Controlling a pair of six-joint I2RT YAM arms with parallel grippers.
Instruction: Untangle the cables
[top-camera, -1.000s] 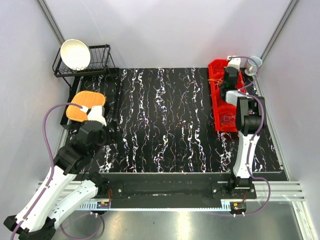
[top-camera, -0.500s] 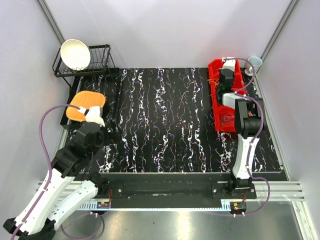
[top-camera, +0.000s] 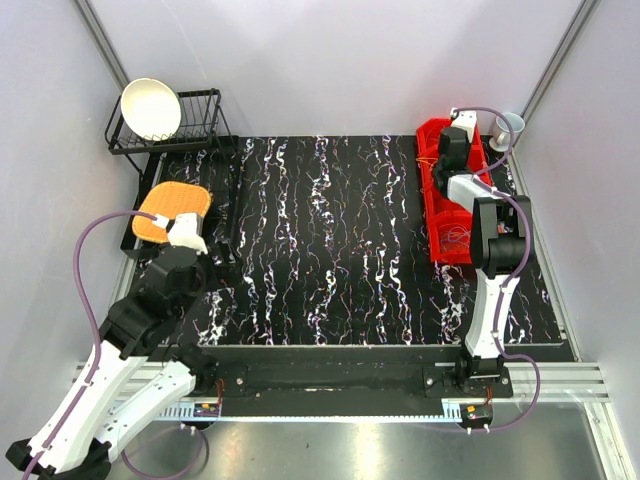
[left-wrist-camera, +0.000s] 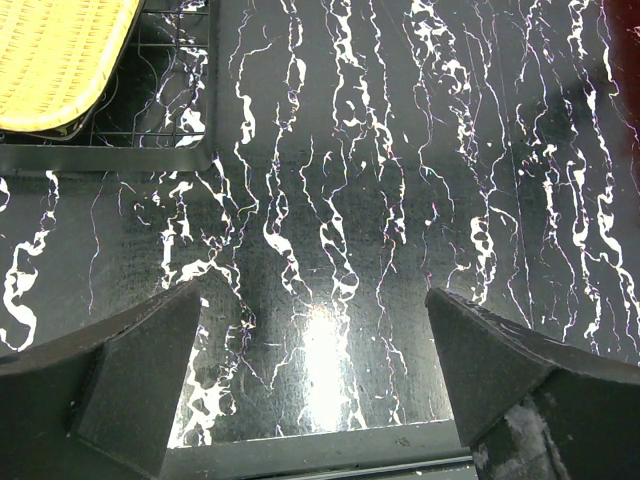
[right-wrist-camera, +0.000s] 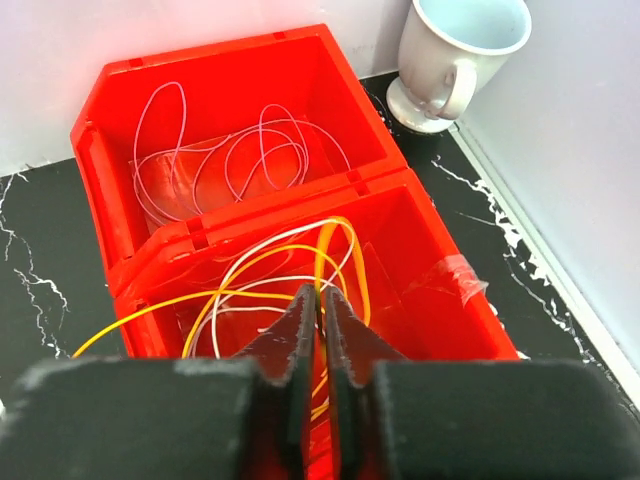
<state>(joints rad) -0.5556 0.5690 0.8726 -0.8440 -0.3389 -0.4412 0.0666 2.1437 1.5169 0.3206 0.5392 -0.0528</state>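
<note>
Thin yellow and orange cables (right-wrist-camera: 250, 283) lie in loose loops in the nearer red bin (right-wrist-camera: 440, 250). Pale white-purple cables (right-wrist-camera: 250, 150) lie in the farther red bin (right-wrist-camera: 210, 80). My right gripper (right-wrist-camera: 322, 298) hangs over the nearer bin. Its jaws stand almost together, with an orange cable (right-wrist-camera: 322, 250) running down between the tips. In the top view the right wrist (top-camera: 455, 150) covers the back of the bins (top-camera: 440, 215). My left gripper (left-wrist-camera: 312, 295) is wide open over bare marbled tabletop, holding nothing.
A white mug (right-wrist-camera: 455, 45) stands just right of the bins at the back right corner (top-camera: 508, 128). A black wire rack (top-camera: 205, 125) with a white bowl (top-camera: 150, 108) is at the back left. An orange-yellow mat (top-camera: 172, 208) lies on a black tray in front of it.
The right wrist has shifted slightly above the bins and its jaws show a thin gap. The left arm has barely moved.
</note>
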